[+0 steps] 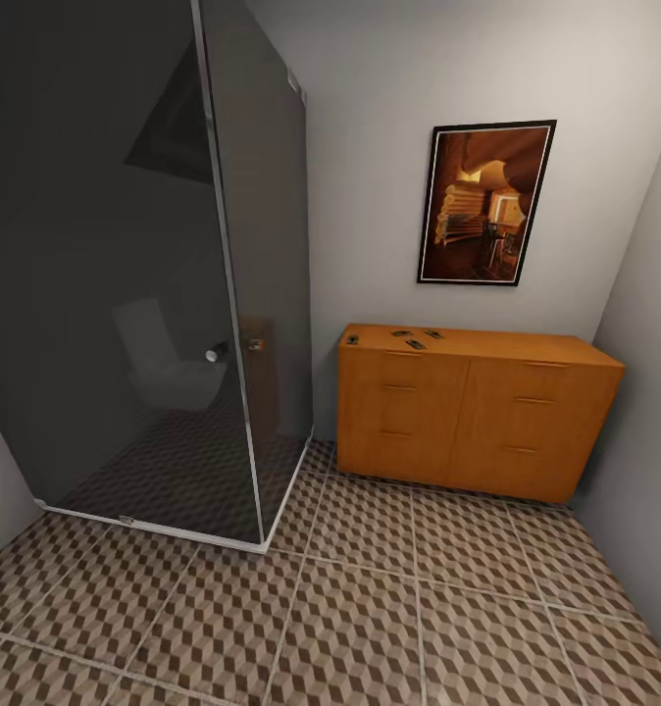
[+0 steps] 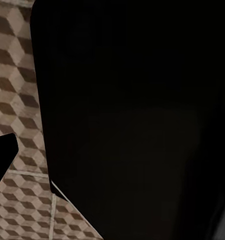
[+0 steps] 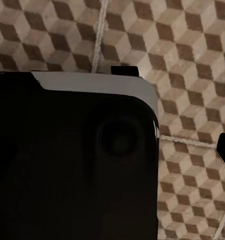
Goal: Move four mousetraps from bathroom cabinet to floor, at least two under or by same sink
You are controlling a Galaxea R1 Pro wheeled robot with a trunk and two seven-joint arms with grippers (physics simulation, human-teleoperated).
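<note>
The cabinet (image 1: 473, 412) sits right of centre in the head view, against the back wall beneath a framed picture (image 1: 485, 203) that hangs in the upper right. It is low and wide, orange-brown, with flat fronts and thin bar handles, and every front appears shut, so nothing of its inside can be seen. The mousetraps (image 1: 409, 338) lie on its top surface toward the left end: small dark flat pieces, one (image 1: 352, 340) near the left front corner and the others clustered a little further right, one (image 1: 401, 333), one (image 1: 416, 344) and one (image 1: 434, 334), close together but apart from each other as far as can be told at this size. The bathroom floor (image 1: 370, 608) spreads across the lower frame with its cube-patterned tiles and pale grout lines. A dark glass shower enclosure (image 1: 144, 265) occupies the left half of the frame, and a pale fixture (image 1: 169, 368) shows dimly through the glass. In the left wrist view a dark robot body part covers most of the frame, with patterned tiles along the left edge; the right wrist view likewise shows a dark body with a pale edge over the tiles. Whether either gripper's jaws are open or closed cannot be told.
</note>
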